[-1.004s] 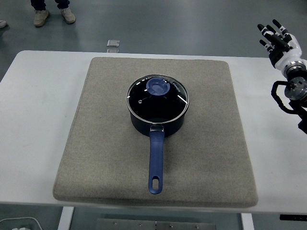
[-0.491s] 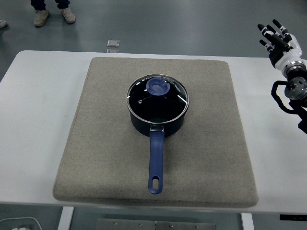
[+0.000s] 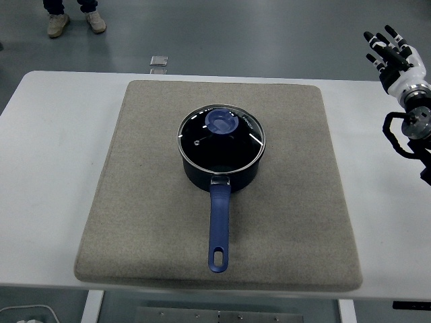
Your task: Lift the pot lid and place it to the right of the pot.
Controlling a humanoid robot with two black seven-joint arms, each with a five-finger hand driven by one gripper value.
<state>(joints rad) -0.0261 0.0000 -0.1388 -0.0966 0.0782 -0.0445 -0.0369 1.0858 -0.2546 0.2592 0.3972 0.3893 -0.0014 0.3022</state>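
Observation:
A dark blue pot (image 3: 221, 172) stands in the middle of a grey mat (image 3: 135, 202), its long blue handle (image 3: 219, 225) pointing toward the near edge. The glass lid (image 3: 202, 142) with a round blue knob (image 3: 221, 122) rests on top of the pot. My right hand (image 3: 392, 52) hovers high at the far right, well away from the pot, fingers spread and holding nothing. The left arm does not show.
The white table (image 3: 54, 168) carries the mat. A small square plate (image 3: 159, 61) lies on the floor beyond the table. A person's feet (image 3: 74, 21) stand at the top left.
My right hand has barely moved. The pot and lid have not moved.

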